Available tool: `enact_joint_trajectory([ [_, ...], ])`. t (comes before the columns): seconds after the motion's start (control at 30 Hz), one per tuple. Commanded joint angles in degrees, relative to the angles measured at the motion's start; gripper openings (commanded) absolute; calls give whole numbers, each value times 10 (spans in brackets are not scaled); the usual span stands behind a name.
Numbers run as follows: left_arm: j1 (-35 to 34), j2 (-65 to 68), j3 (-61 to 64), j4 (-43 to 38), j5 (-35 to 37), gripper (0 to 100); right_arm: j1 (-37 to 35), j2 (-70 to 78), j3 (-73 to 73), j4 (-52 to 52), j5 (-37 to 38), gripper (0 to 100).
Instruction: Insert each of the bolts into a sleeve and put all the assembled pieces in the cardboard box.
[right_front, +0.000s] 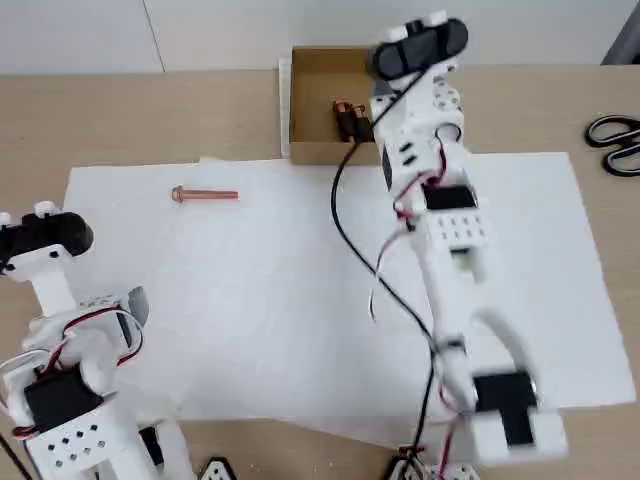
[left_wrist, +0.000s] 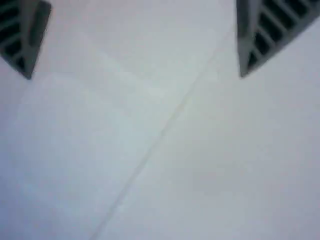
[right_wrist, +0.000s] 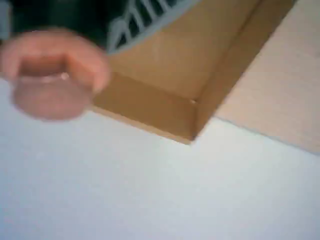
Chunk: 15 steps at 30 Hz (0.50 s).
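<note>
High view: my right tool (right_front: 352, 122) hangs over the cardboard box (right_front: 310, 70), just inside its near wall. It is pinching a copper bolt (right_front: 343, 110) with a dark part on it; I cannot tell whether that is a sleeve. A loose bolt (right_front: 205, 195) lies flat on the white paper (right_front: 300, 300), near the box and off its corner on the left arm's side. My left tool (right_front: 130, 308) sits well apart from the box, at the paper's edge. Scissors (right_front: 615, 145) lie on the tabletop (right_front: 150, 110), well apart from the box on the other side.

Left wrist view: the fingers (left_wrist: 27, 40) are spread over creased paper.

Right wrist view: the copper bolt's blurred head sits beside a ribbed finger (right_wrist: 137, 22), over the box's near wall.
</note>
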<state>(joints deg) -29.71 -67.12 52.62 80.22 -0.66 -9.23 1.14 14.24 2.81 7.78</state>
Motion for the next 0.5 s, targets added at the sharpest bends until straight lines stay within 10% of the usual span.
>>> enact_joint_trajectory([
  [0.0,-4,-4,-17,1,-2,250,26,98,-130,-20,5,3],
  [0.47,-2,-4,-3,-6,-3,250,29,322,-286,-23,4,3],
])
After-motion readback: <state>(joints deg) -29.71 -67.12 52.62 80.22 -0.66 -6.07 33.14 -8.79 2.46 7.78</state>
